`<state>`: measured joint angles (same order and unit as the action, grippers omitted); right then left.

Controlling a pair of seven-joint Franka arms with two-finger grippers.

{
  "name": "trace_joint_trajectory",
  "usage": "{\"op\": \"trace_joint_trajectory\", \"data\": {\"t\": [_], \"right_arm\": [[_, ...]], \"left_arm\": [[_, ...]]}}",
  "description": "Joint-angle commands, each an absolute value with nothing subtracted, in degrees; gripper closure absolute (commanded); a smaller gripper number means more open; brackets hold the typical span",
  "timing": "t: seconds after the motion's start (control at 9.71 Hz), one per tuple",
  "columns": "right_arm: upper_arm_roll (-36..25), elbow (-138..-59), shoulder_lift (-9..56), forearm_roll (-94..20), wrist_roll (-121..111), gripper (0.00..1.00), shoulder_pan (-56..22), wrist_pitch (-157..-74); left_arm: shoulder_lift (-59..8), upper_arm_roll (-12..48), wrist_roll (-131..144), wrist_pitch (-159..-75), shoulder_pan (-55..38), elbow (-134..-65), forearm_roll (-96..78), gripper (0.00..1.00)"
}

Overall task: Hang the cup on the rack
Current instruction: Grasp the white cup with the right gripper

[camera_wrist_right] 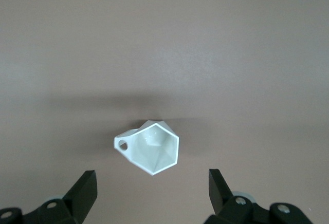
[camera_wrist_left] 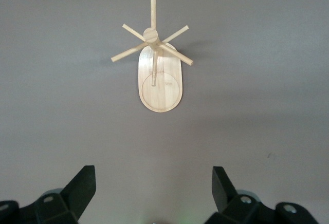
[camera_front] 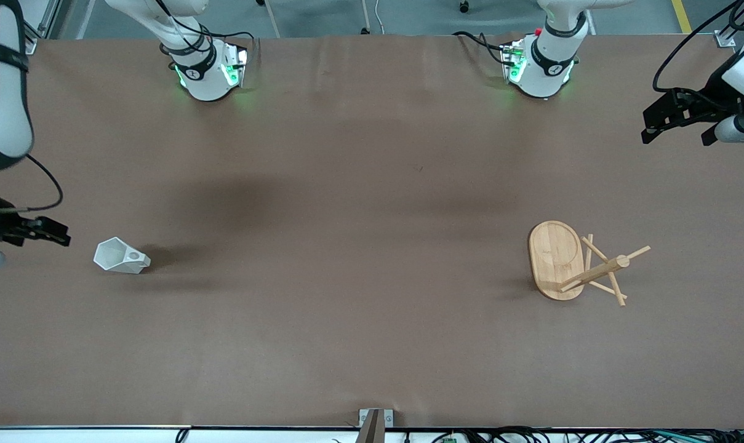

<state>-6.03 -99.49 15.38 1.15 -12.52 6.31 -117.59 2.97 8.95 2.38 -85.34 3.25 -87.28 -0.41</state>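
I see one brown matte bench [camera_front: 359,184] filling the front view; grey floor shows past its edge by the bases. Two white arm bases; both arms run out of frame, so their upper links are cut off.

One light bamboo mug rack w/ oval base, post and thin crossing pegs [camera_front: 559,258] stands toward the left arm's end; peg count hard to make out.

Left gripper [camera_front: 679,120] hangs over the bench edge at that end, jaws spread wide, nothing held; only its tips show in the left wrist view [camera_wrist_left: 154,188].

Right gripper [camera_front: 39,232] is partly cut off, wide open, empty [camera_wrist_right: 152,190].

One small white faceted cup [camera_front: 120,256] sits near it; its base is hidden.
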Motion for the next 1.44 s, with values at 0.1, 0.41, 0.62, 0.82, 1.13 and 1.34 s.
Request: {"op": "trace_joint_trajectory", "data": {"t": [0.1, 0.41, 0.62, 0.82, 1.13, 1.34], "right_arm": [[-5.3, -103.2, 21.5, 1.2, -17.7, 0.06, 9.4, -126.7], [-5.1, -108.1, 22.7, 0.4, -18.5, 0.08, 10.4, -131.3], [-5.2, -111.8, 23.1, -5.3, -23.3, 0.08, 10.6, -136.6], [-5.2, -114.0, 23.2, -5.9, -24.4, 0.4, 11.2, -140.3], [-5.2, -119.0, 23.0, -5.9, -26.2, 0.92, 11.2, -148.1], [-5.2, -118.7, 22.9, -5.9, -25.7, 1.0, 10.8, -147.4]], "left_arm": [[1.8, 9.1, 2.0, -84.5, 3.6, -87.5, -1.4, 0.0], [1.9, 8.8, 2.1, -83.9, 3.8, -86.2, -1.2, 0.0], [2.0, 9.1, 2.4, -82.7, 3.4, -86.0, -1.4, 0.0], [1.8, 9.1, 2.7, -82.6, 3.0, -85.8, -1.3, 0.0], [-1.3, 9.3, 2.9, -83.9, 1.9, -84.6, -2.0, 0.0], [-1.4, 9.5, 3.5, -83.8, 1.4, -84.5, -2.5, 0.0]]}}
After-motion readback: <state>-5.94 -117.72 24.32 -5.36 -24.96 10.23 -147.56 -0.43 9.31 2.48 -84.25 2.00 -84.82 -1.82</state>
